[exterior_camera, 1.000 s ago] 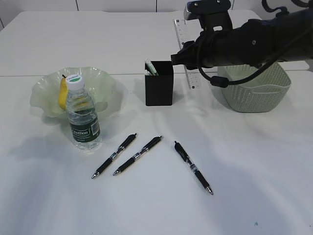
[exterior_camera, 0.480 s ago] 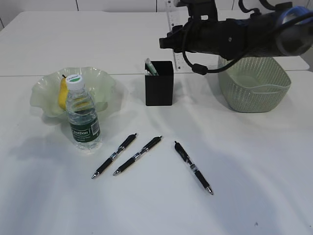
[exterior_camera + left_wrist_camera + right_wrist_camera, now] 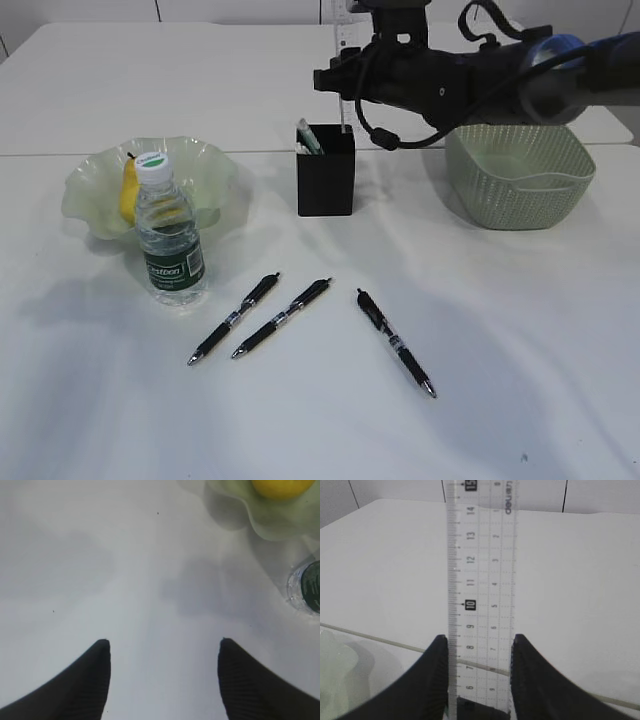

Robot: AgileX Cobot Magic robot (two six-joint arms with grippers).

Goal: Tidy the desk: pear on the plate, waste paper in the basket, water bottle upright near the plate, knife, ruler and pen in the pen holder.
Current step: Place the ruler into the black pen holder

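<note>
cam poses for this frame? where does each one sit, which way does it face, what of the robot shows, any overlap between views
Exterior: in front of the table, raised, slanting down; shows the right arm reaching in from the right, its right gripper holding the ruler upright over the pen holder.
Left wrist: on the left arm, facing down at bare table; both fingers of the open left gripper show.
Right wrist: on the right arm, looking along its fingers, which clamp the ruler.
Shared: left wrist and exterior both see pear, plate, water bottle; right wrist and exterior share the ruler.
</note>
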